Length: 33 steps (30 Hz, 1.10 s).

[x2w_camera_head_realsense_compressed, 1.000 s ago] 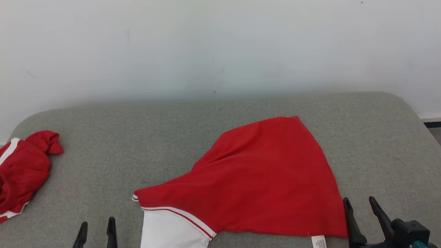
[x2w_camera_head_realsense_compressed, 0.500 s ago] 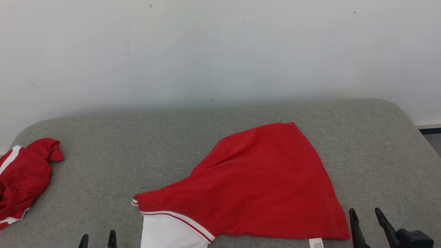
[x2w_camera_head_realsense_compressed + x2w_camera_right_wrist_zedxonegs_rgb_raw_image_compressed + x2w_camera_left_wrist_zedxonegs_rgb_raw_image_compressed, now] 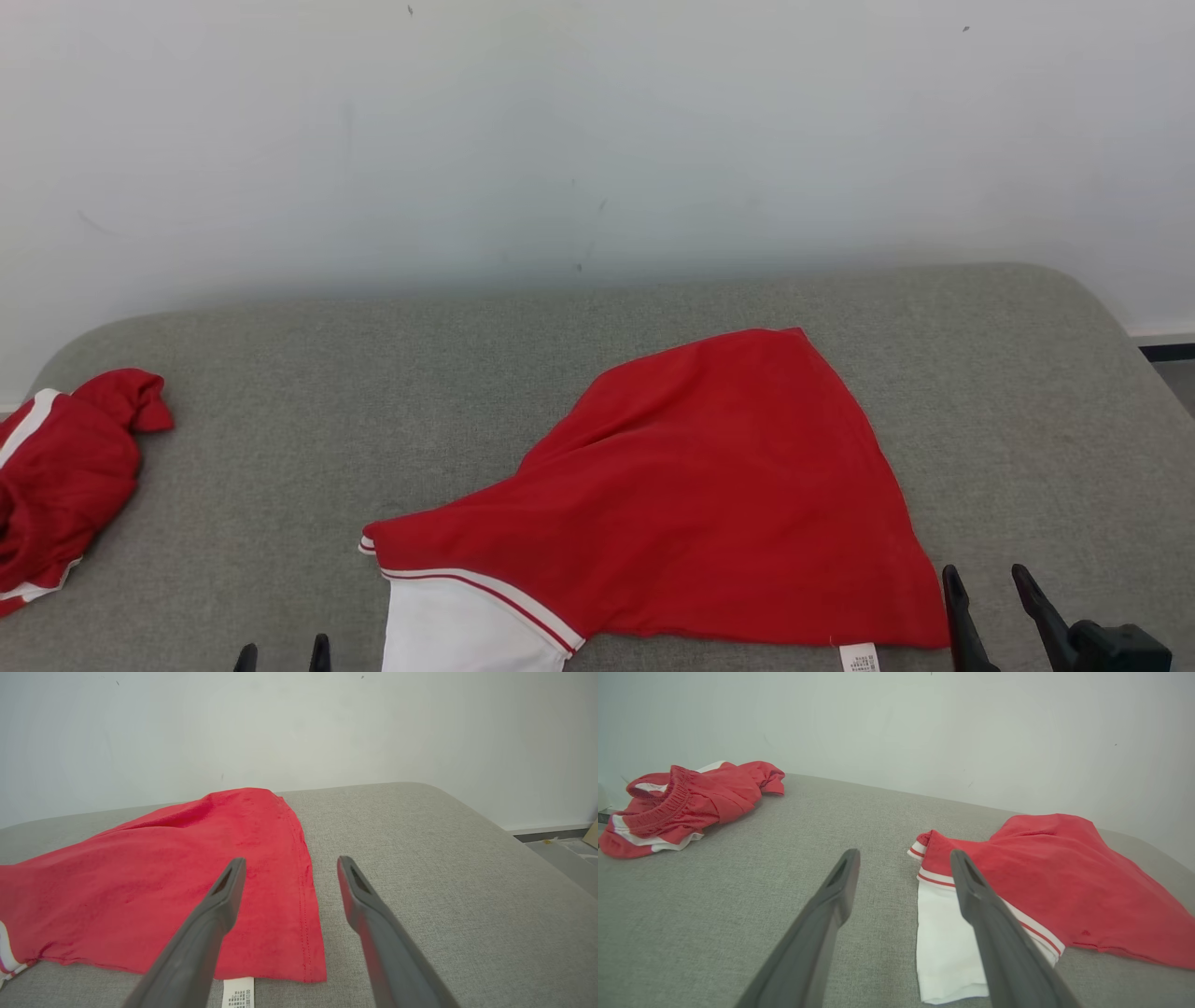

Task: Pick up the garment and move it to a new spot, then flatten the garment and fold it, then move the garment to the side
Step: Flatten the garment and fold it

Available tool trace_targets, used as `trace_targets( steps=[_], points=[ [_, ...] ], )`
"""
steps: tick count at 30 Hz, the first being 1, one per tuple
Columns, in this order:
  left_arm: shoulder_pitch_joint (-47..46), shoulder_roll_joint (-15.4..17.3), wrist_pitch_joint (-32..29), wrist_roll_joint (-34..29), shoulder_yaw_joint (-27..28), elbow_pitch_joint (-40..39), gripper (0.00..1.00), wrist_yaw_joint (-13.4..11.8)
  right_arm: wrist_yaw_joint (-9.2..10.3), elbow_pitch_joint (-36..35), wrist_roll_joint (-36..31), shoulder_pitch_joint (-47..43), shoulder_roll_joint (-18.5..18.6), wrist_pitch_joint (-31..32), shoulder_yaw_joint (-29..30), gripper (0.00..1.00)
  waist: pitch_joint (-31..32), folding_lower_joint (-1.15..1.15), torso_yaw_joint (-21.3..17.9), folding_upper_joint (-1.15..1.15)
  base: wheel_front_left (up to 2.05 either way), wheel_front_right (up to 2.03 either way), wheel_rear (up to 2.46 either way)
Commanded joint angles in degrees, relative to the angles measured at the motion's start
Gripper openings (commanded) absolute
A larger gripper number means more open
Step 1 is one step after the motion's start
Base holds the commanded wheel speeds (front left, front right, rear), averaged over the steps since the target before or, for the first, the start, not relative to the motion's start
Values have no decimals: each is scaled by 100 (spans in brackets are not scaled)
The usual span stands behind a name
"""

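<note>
A pale wall point(image 3: 597, 140) is seen across the upper frame; a grey upholstered surface point(image 3: 280, 392) is spread below.

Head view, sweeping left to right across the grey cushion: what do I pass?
Crumpled red-and-white garment → dark two-fingered left claw → spread red garment with white sleeve → dark two-fingered right claw.
</note>
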<state>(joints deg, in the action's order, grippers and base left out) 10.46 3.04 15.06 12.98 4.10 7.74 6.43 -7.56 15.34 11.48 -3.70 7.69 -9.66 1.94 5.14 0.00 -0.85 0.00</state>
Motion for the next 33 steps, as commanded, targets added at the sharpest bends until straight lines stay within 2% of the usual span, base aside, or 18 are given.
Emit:
trace_targets(
  steps=[1, 7, 16, 20, 24, 33],
  points=[
    [10, -8, 15, -43, -39, 29, 100, 6, 15, -18, -26, -7, 4, -19, 18, 100, -9, 0, 2, 0, 0, 0, 0],
    [-65, -12, 14, 116, -261, 412, 100, 45, 15, 139, -119, 127, -28, 273, 229, 100, -102, 0, 2, 0, 0, 0, 0],
    [-975, -8, -27, 143, -790, 2105, 100, 76, 15, 902, -428, 734, -85, 1019, 550, 100, -478, 0, 16, 0, 0, 0, 0],
    [-1350, -11, -40, 257, -963, 2674, 100, -94, 15, 1259, -574, 945, -144, 1192, 680, 100, -642, 0, 36, 0, 0, 0, 0],
    [-1593, -11, -28, 300, -1104, 3013, 100, -132, 15, 1525, -659, 1088, -167, 1274, 728, 100, -757, 0, 58, 0, 0, 0, 0],
    [-1959, 5, -57, 523, -1254, 3708, 100, -304, 15, 2317, -624, 1425, -243, 1590, 486, 100, -951, 0, 121, 0, 0, 0, 0]
  ],
)
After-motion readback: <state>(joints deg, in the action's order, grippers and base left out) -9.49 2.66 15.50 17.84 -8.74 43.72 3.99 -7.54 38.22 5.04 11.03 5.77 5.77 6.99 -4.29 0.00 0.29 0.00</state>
